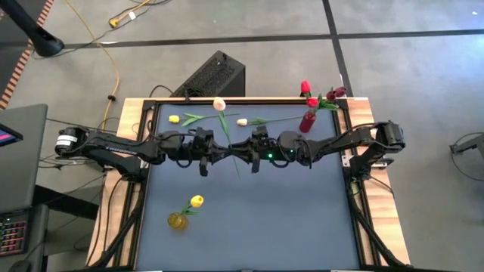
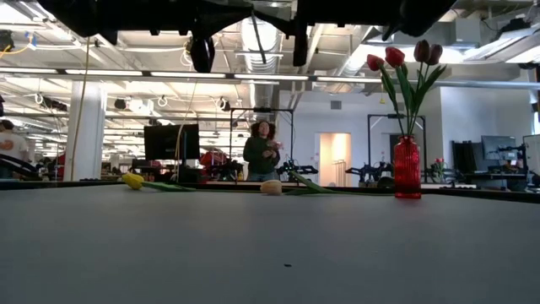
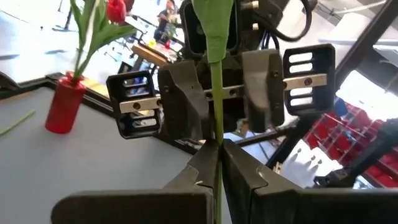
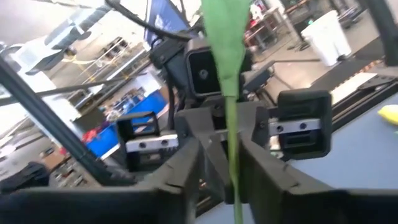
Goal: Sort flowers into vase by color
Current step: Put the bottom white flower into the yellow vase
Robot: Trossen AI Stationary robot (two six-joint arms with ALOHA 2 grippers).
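Observation:
A white tulip with a long green stem is held high over the table's middle, between both arms. My left gripper is shut on the stem. My right gripper faces it from the right, open, with a finger on either side of the stem and a gap showing. A red vase at the far right holds red and dark red tulips. A yellow vase near the left holds a yellow tulip. A yellow tulip and a cream one lie on the table at the far edge. My left gripper pinches the white tulip's green stem about midway along it, between its two fingers. The fingers come level from the table's left and lie across the stem. The flower is lifted clear, its head toward the far edge and its stem end toward the near edge.
The table's wooden frame runs around the dark mat. A black box stands behind the far edge. Bare mat lies near and right. A person stands in the room beyond.

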